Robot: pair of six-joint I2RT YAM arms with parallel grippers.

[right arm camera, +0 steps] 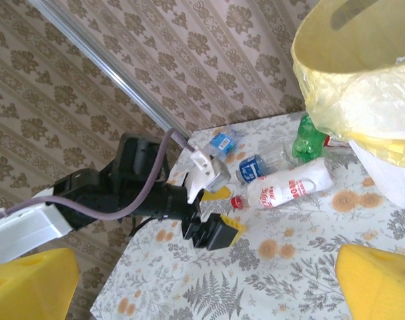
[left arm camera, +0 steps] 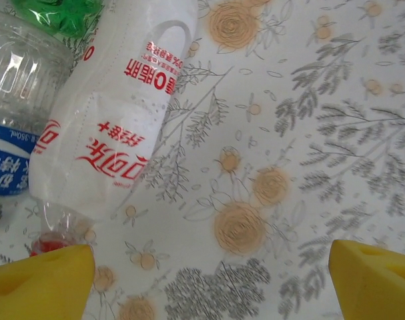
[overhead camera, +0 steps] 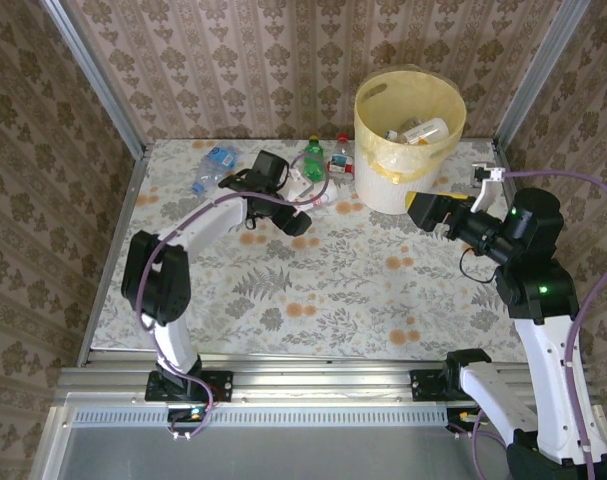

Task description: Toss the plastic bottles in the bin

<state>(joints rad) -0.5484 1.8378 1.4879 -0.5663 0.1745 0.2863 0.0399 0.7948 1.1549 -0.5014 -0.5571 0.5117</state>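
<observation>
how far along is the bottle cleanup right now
Done: a few bottles lie in the bin. In hand: nothing; the left gripper is open beside the white-label bottle, the right gripper open and empty. Left: that bottle, a green one and blue-label ones on the table.

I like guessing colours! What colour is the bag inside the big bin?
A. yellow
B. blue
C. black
A: a yellow bag is folded over the rim of the white bin, as the top view shows.
</observation>
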